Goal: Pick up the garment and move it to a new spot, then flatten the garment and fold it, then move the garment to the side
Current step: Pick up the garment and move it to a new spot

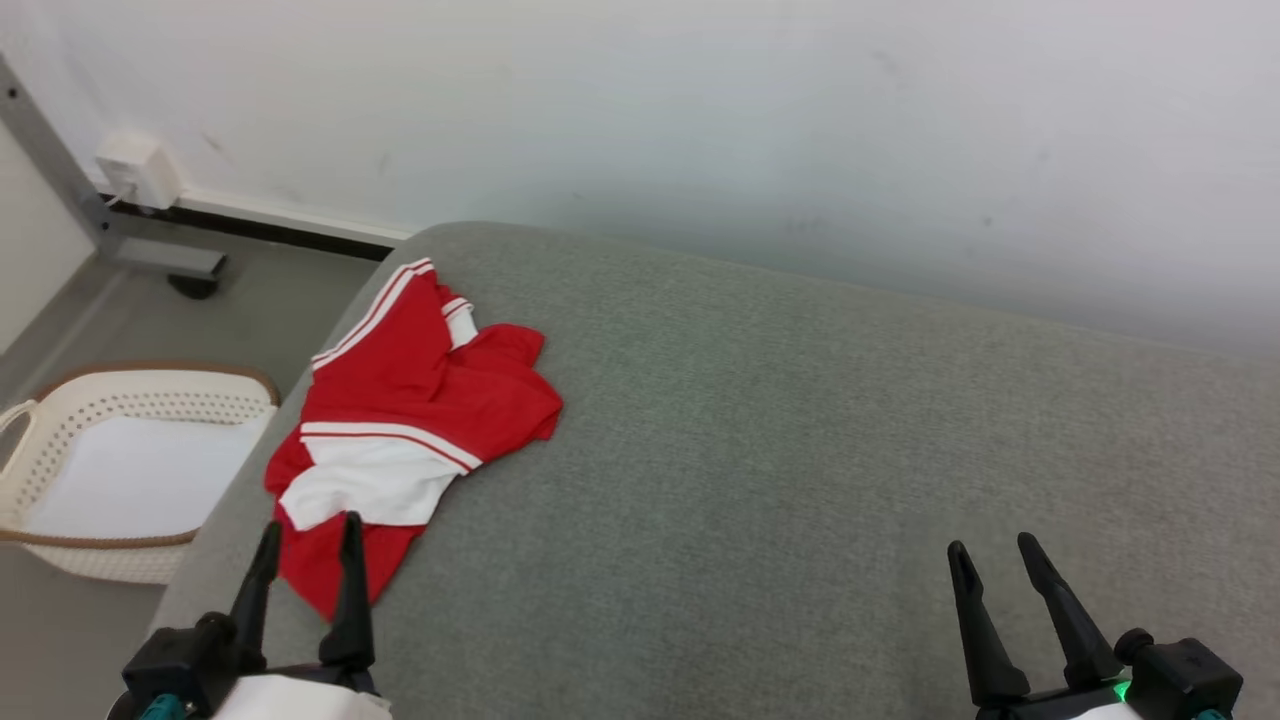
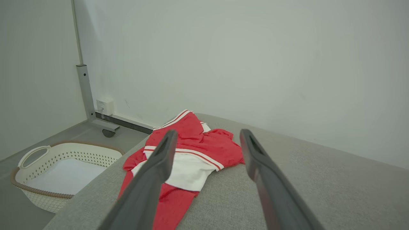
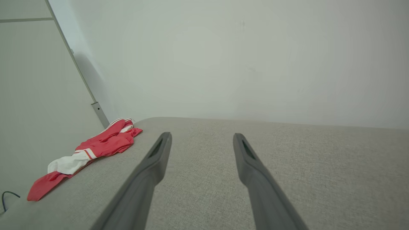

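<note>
Left gripper [image 1: 310, 527]: dark fingers apart, empty, tips masking the near hem of the crumpled red-and-white mesh garment [image 1: 420, 400] at the grey woven cushion's [image 1: 800, 420] left edge; contact unclear. Right gripper [image 1: 993, 545]: apart, empty.

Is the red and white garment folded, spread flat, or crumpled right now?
Crumpled. The garment lies bunched and creased at the left edge of the grey cushion, its layers overlapping unevenly.

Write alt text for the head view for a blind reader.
A crumpled red and white garment lies at the left edge of a grey surface, just ahead of the open left gripper. The open right gripper is over bare surface; a white basket stands on the floor, left.
</note>
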